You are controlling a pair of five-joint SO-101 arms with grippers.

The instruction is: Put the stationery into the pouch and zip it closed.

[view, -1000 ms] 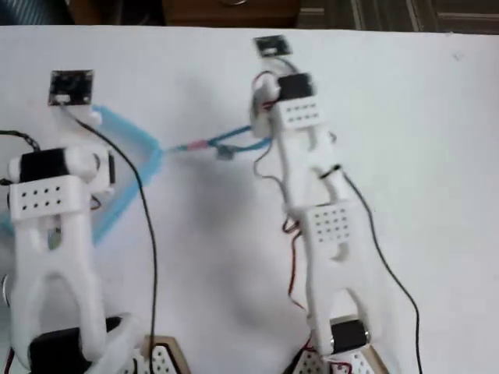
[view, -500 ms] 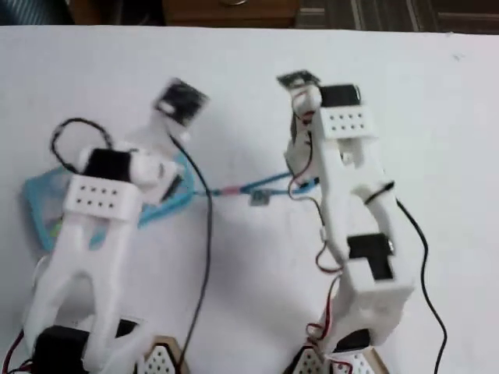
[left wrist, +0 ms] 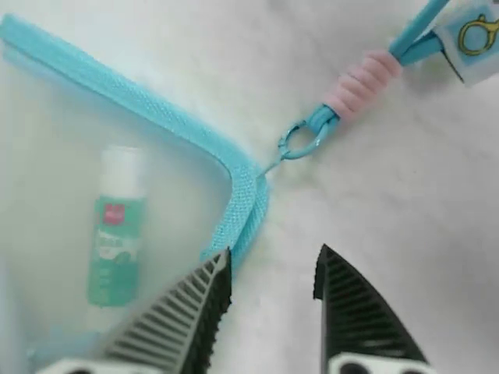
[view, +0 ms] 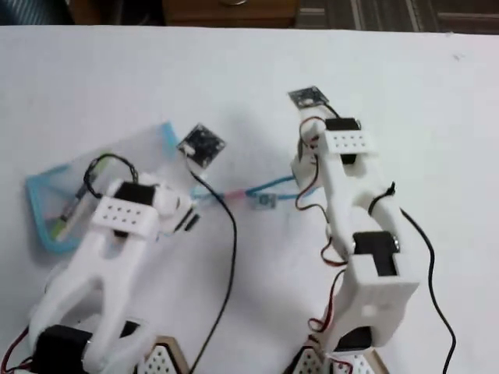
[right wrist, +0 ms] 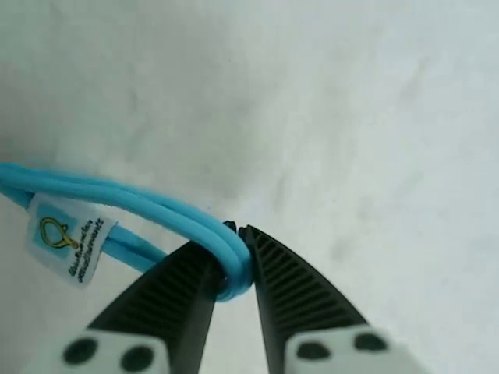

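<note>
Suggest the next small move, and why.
Probably the right gripper should open its jaws and drop the looped blue cord. The blue metal ring joining that cord to the zip sits at the corner of the clear blue-edged plastic pouch, so the zip looks fully drawn, with a green-and-white tube inside. The left gripper, jaws open, hovers beside that corner.

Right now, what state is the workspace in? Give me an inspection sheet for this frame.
Surface: white table.
Job's things: translucent blue pouch lying flat, with a green-and-white tube inside; a blue cord with pink beads and a tag runs from the zip pull.
Clutter: nothing seen.
Grippers: left gripper open at the pouch's zip edge; right gripper shut on the cord.
Cables: black cable trails from the left arm over the table.
Surroundings: wooden furniture beyond the far edge.
</note>
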